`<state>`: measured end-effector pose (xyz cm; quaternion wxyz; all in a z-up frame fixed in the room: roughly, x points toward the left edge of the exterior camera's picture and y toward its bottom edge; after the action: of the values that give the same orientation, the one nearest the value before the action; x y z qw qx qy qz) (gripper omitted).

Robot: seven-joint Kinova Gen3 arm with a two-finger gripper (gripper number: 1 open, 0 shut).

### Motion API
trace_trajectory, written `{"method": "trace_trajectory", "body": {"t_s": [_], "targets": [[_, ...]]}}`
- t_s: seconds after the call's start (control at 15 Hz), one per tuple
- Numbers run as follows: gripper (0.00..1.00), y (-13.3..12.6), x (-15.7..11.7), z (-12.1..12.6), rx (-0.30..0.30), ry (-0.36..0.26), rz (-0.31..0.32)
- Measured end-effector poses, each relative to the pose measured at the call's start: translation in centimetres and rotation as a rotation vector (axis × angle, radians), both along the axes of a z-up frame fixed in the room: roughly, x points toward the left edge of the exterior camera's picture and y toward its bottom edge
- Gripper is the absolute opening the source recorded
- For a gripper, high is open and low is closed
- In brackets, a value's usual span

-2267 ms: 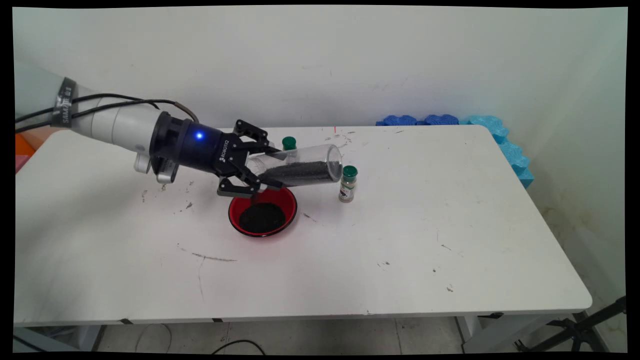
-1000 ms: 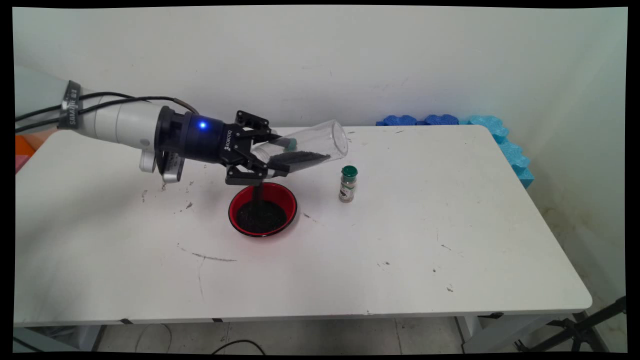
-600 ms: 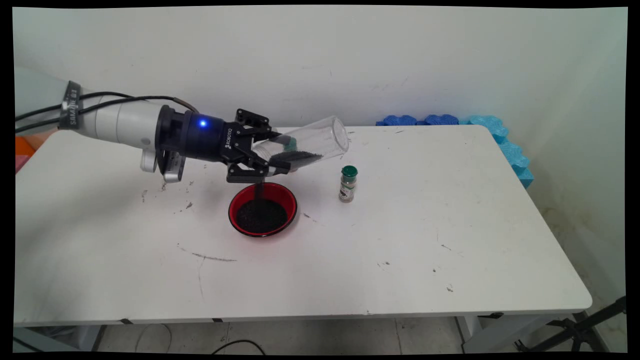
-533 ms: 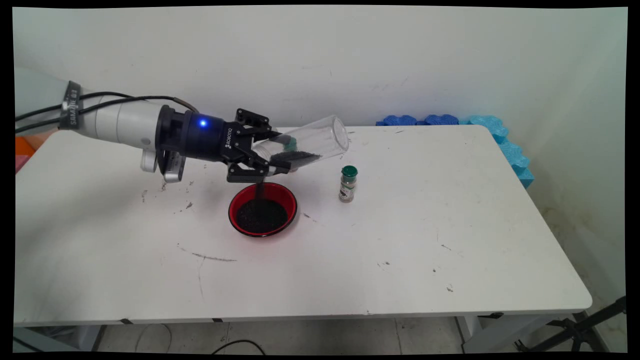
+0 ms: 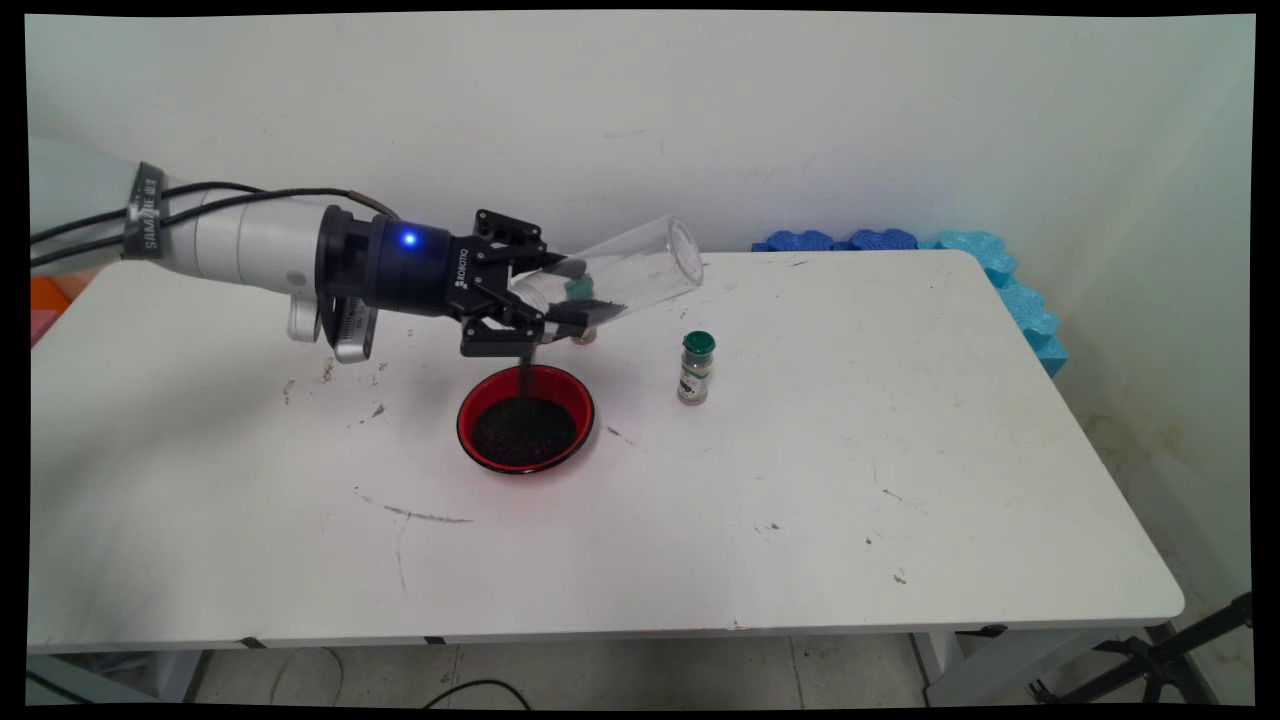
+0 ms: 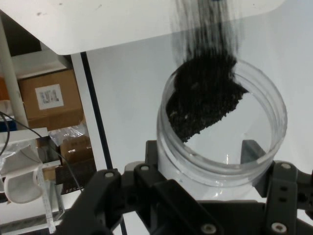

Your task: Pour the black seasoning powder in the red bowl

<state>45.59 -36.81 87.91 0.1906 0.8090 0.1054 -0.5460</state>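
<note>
Above the desk, left of centre, the hand clamps a clear jar, tilted mouth-down, black grains streaming into the red bowl. A green-capped bottle stands just right; broad bare desk lies toward the right edge.

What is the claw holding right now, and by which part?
The claw holds a clear jar of black grains, gripped near its open mouth, tipped over the red bowl.

Place: robot lab or test room.
Signs: scuffed white table, bare wall, blue foam pads, stacked cardboard boxes.
</note>
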Motion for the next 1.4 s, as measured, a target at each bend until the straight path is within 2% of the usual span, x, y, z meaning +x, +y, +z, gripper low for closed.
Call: {"method": "trace_trajectory", "body": {"t_s": [0.87,1.4], "targets": [[0.0,-0.09,-0.04,0.19,-0.01,0.05,0.037],[0.0,0.11,0.4,-0.17,0.038,0.098,0.073]]}}
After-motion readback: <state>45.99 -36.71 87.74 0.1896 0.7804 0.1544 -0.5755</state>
